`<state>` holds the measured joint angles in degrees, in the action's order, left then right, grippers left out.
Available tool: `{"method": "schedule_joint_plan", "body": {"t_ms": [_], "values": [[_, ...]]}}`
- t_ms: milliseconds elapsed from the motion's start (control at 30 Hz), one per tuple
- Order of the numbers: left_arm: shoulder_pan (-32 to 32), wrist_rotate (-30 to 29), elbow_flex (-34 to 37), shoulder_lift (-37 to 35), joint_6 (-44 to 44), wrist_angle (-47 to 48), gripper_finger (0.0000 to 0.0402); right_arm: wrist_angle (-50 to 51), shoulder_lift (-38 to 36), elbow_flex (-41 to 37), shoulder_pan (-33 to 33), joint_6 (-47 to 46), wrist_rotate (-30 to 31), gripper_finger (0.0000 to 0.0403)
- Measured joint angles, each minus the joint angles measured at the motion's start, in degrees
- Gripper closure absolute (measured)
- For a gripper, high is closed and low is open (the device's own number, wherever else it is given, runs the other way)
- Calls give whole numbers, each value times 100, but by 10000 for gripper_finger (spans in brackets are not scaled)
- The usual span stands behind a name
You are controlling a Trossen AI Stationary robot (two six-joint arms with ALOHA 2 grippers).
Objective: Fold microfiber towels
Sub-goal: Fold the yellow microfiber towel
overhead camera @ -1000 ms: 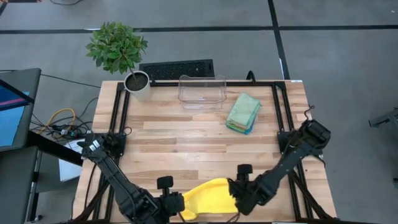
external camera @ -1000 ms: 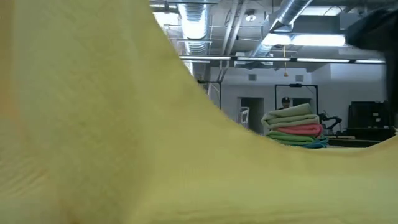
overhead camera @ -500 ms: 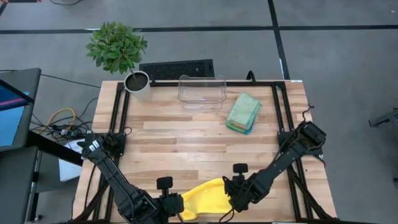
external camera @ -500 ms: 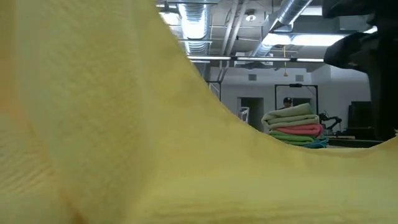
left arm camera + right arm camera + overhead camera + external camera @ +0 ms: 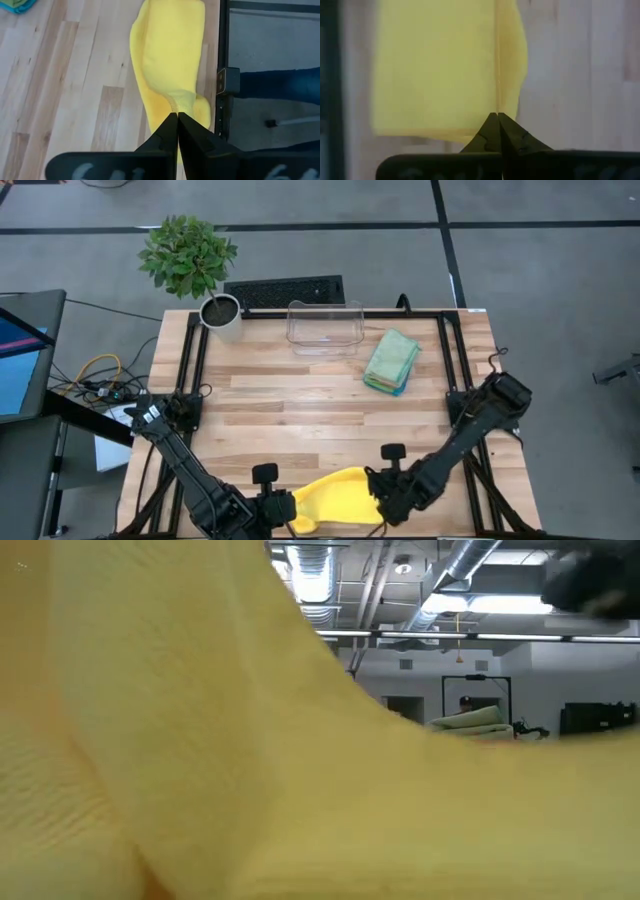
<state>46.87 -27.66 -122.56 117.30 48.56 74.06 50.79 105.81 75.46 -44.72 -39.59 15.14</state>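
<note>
A yellow microfiber towel [image 5: 335, 498] lies bunched at the table's near edge, between my two grippers. It fills most of the low view [image 5: 200, 760], rising toward its left end. My left gripper [image 5: 290, 510] is shut on the towel's left end and my right gripper [image 5: 382, 496] is shut on its right end. A stack of folded towels [image 5: 392, 360], pale green on top and blue at the bottom, rests flat on the table at the far right. My left gripper pinches a bunched fold at the towel's left end [image 5: 175, 106] between its two fingers, slanting down from the near left. That end is raised off the wood and the cloth slopes away from the fingers, slack. My right gripper pinches the towel's right end [image 5: 498, 107] at a fold line, with both fingers coming steeply from above. One layer or several, I cannot tell. The cloth beyond the fingers spreads out toward the table's left.
A clear plastic bin [image 5: 325, 327] stands at the far middle, a potted plant [image 5: 218, 310] at the far left corner, and a keyboard [image 5: 285, 290] behind the bin. Bare wood [image 5: 300, 410] lies between the towel and the bin.
My right gripper went a little toward the table's left over the towel's right end, then came back. The towel's right part now stands higher in the low view and hides most of the folded stack behind it. The left end stays raised where it was.
</note>
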Motion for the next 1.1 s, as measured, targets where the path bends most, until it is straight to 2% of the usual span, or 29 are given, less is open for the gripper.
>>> {"method": "schedule_joint_plan", "body": {"t_ms": [167, 267, 433, 533, 600, 667, 767, 800, 967, 1100], "values": [[2, 63, 0, 0, 39, -177, 402, 291, -331, 688, -373, -144, 383, 397], [45, 428, 0, 0, 4, -703, 401, 313, -450, 1164, -666, -242, 534, 397], [243, 1001, -370, -2, -317, -1597, 401, 844, -489, 2171, -1220, -202, 1418, 398], [352, 870, -830, -3, -318, -1137, 401, 1654, -494, 2757, -1414, -325, 2080, 398], [420, 493, -1199, -8, -220, -508, 402, 2168, -504, 3004, -1410, -402, 2470, 398], [425, 71, -1213, -144, 37, 212, 401, 2766, -504, 3117, -1311, -690, 2749, 398], [354, -626, -1024, -305, 754, 1486, 402, 3860, -504, 3036, -1007, -1586, 2806, 398], [294, -806, -993, -313, 1016, 1707, 401, 3915, -506, 2882, -860, -1706, 2795, 398], [-40, -798, -576, -369, -24, 1083, 401, 3465, -469, 1749, -207, -1204, 2325, 398], [-388, -651, 13, -339, 48, 1526, 401, 3048, -403, 871, 232, -1146, 2187, 398]]}}
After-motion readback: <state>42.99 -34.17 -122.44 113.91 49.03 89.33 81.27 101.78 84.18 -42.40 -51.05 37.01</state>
